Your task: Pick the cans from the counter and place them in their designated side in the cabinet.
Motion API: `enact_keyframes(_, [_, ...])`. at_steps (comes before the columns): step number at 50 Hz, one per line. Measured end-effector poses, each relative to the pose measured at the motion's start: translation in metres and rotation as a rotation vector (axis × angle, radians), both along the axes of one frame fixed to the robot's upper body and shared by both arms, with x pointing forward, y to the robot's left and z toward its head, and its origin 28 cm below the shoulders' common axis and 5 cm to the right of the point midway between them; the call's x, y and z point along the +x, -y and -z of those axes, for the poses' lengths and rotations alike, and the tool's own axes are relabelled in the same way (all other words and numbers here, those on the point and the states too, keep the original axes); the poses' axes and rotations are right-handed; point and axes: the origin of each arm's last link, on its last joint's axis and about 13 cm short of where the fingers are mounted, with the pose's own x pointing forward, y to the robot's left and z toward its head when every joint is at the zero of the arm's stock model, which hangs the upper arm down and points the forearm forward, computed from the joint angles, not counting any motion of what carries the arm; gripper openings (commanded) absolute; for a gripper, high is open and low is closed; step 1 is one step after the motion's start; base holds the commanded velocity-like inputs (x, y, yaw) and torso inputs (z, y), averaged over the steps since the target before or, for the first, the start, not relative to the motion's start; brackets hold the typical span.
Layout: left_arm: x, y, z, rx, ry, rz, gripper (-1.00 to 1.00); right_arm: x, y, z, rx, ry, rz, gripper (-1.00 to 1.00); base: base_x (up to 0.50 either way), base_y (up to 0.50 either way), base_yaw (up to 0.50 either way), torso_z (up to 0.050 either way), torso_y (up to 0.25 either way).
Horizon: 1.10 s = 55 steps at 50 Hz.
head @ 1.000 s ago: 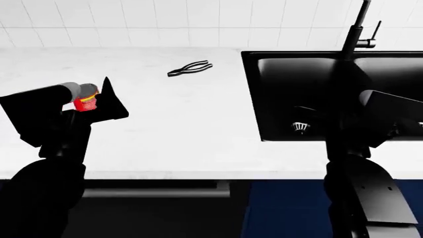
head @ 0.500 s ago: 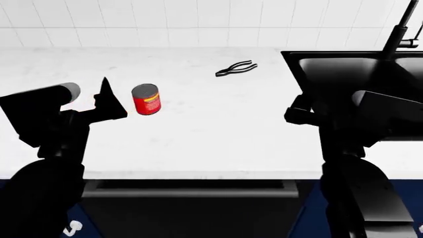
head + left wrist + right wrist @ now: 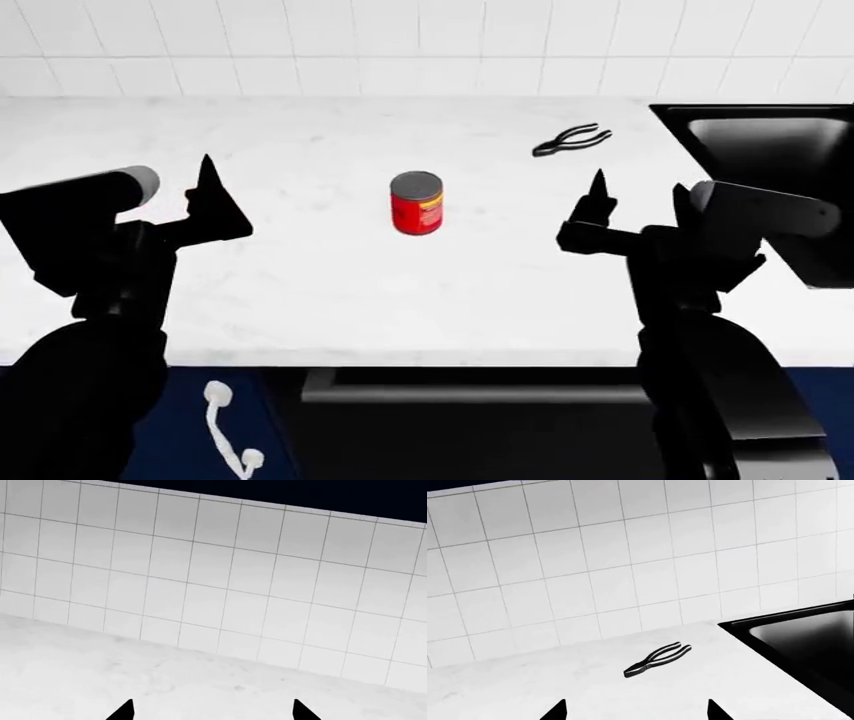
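Red can point(image 3: 416, 203) stands mid-frame on my worktop point(image 3: 334, 290), ungrasped; both claws, left point(image 3: 207, 205) and right point(image 3: 594, 215), spread empty; cabinet fronts visible below.

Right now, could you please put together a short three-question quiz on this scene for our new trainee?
1. True or false: the red can stands upright on the counter.
2. What lies near the sink? A) spoon B) black pliers-like tool C) cup
3. Is the left gripper or right gripper holding anything?

Key: 1 true; 2 B; 3 no, both are open and empty.
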Motion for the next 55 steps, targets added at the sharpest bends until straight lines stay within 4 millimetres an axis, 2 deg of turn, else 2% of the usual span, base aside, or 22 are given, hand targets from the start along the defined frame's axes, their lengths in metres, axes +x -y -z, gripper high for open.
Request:
enact_keyframes(16, [0.0,-0.001,0.0,0.018,0.002,-0.007,1.0,0.002,-0.001,0.001,0.011,-0.021,-0.037,1.0,0.27,0.43,0.0,0.0,0.0])
enact_keyframes(30, [-0.001,0.0,0.0,0.024,0.004,-0.006,1.0,-0.002,-0.002,-0.006,-0.015,-0.05,-0.066,1.0,0.0,0.0,0.0,0.0,0.0])
enact_keyframes(43, [-0.001,0.001,0.002,0.023,0.0,-0.001,1.0,-0.018,0.002,-0.028,-0.028,-0.139,-0.158,1.0,0.0,0.0,0.0,0.0,0.0])
enact_keyframes(55, [-0.001,0.001,0.003,0.022,-0.003,0.004,1.0,-0.03,0.0,-0.033,-0.075,-0.229,-0.291,1.0,0.0,0.0,0.0,0.0,0.0])
